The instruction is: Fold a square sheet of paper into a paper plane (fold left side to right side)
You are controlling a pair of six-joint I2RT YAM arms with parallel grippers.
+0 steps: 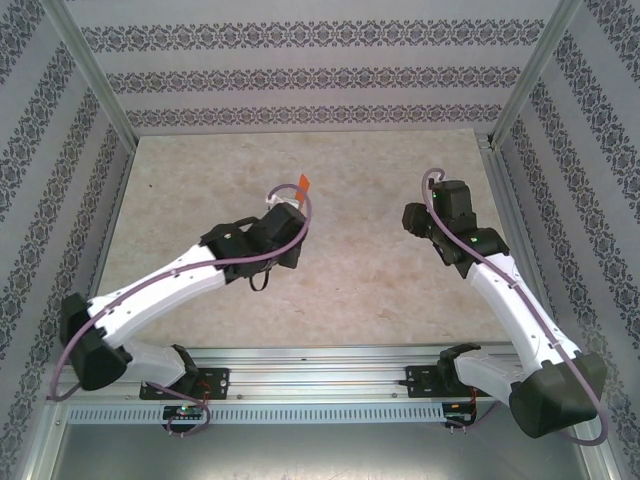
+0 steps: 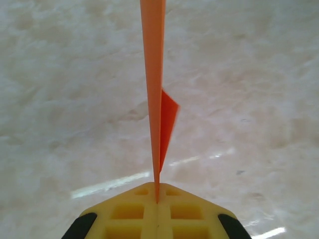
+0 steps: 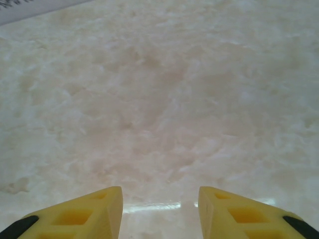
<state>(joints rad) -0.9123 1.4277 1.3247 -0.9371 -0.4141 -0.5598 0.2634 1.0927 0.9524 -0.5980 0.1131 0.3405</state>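
Your left gripper [image 2: 157, 200] is pressed together, pinching the paper plane [image 2: 153, 74] edge-on above the desk [image 2: 60, 99]. Your right gripper [image 3: 159, 199] stands partly spread over the desk, holding nothing.

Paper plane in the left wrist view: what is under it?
Bare marbled table lies beneath the paper plane. Its near end is covered, pinched inside the shut left gripper.

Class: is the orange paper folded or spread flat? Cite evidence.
Folded: the paper plane is a thin edge-on wedge, one flap out, pinched by the left gripper.
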